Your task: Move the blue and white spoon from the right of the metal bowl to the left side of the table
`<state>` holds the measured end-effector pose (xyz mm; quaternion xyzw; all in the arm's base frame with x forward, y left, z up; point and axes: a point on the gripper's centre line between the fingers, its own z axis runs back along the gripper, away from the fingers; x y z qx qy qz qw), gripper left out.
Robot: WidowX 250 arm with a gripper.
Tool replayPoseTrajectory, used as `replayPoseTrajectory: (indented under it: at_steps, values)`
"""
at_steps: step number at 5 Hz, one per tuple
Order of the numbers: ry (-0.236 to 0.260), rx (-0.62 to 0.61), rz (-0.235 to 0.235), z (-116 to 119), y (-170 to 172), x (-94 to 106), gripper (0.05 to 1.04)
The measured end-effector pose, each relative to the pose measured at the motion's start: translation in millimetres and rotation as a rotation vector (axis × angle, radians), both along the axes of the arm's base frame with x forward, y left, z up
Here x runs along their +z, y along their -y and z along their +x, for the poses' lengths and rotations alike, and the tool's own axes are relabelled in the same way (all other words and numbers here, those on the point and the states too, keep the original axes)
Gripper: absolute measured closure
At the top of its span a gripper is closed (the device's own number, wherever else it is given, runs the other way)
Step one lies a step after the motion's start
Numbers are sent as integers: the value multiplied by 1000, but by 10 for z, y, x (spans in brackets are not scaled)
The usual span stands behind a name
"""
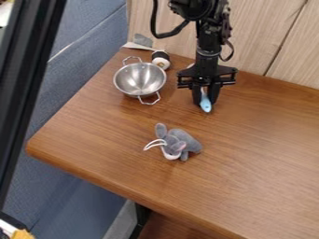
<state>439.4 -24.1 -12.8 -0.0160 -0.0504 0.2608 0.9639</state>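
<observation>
The black gripper (205, 99) hangs down over the back part of the table, right of the metal colander. It is shut on a light blue utensil (205, 103), whose rounded end points down between and just below the fingers. In front of it, nearer the middle of the table, lies a grey plush toy (177, 142) with pale strands at its left side. The silver colander (140, 79) with two wire handles stands at the back left, apart from the gripper.
Behind the colander are a black and white round object (161, 59) and a grey and white item (142, 42) at the table's back left corner. A wooden panel (261, 37) rises behind the table (261, 154). A dark post (28, 79) crosses the left side.
</observation>
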Motion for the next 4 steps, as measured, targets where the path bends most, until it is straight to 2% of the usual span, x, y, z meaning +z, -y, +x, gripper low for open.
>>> replayPoseTrajectory:
  at_steps: [1, 2, 3, 4]
  values:
    - [54, -53, 12, 10, 59, 308, 752]
    - [85, -97, 46, -159, 26, 547, 752]
    - [119, -66, 102, -517, -192, 756, 752]
    - [115, -62, 100, -851, -442, 774, 752]
